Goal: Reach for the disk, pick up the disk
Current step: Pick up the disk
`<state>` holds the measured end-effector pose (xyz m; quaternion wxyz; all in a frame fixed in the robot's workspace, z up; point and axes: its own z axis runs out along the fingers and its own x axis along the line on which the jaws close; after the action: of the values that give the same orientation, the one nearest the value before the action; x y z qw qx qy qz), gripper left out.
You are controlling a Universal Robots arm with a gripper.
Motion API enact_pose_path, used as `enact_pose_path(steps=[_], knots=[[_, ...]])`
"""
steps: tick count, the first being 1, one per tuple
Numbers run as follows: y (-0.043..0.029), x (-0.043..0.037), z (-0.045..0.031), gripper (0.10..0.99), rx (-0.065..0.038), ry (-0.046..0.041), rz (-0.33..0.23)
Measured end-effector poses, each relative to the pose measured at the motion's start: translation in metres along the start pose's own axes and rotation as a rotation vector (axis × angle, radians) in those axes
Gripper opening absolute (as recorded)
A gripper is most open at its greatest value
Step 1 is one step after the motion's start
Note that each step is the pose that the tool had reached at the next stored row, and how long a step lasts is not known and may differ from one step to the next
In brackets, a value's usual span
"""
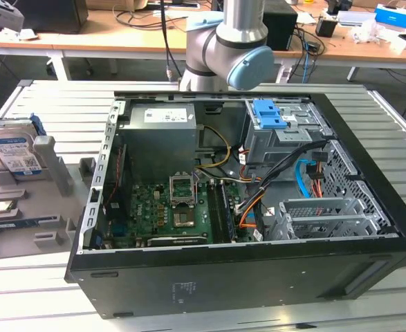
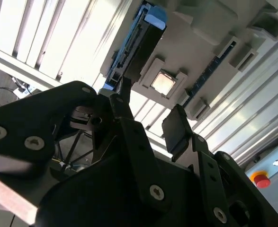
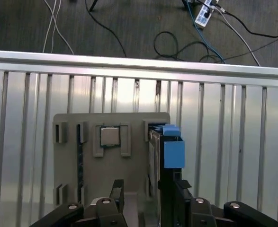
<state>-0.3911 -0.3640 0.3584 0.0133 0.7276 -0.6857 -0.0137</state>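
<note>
The disk (image 1: 12, 149) is a silver hard drive with a white-and-blue label and blue rails. It stands on edge in a slot of a grey holder tray (image 1: 47, 207) at the exterior view's left. In the first wrist view the disk (image 3: 166, 151) shows edge-on with its blue rail end toward the camera. My gripper (image 3: 148, 189) is open, its dark fingers (image 3: 117, 188) spread with nothing between them. It hangs short of the disk, and one finger is in line with it. In the second wrist view the gripper (image 2: 150, 116) points toward the disk (image 2: 139, 42).
The tray (image 3: 67, 165) also holds a square processor chip (image 3: 109, 137) and a memory stick (image 1: 16, 223). An open computer case (image 1: 258, 207) with a blue bracket (image 1: 268, 114) on its drive cage fills the ribbed metal table's middle. Cables lie on the floor beyond the table edge (image 3: 129, 59).
</note>
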Motion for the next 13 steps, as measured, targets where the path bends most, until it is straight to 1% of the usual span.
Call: enact_pose_path(steps=[3,5,6,8,12,13], knots=[[0.0001,-0.002,0.002,0.541,0.0,-0.0016,0.0],[0.0045,-0.0058,0.007,0.541,0.0,-0.0016,0.0],[0.0074,-0.0089,0.0087,0.541,0.0,-0.0017,0.0],[0.0105,-0.0122,0.0103,0.541,0.0,-0.002,0.0],[0.0135,-0.0192,0.0179,0.541,0.0,-0.0021,0.0],[0.014,-0.0207,0.0213,0.541,0.0,-0.0021,0.0]])
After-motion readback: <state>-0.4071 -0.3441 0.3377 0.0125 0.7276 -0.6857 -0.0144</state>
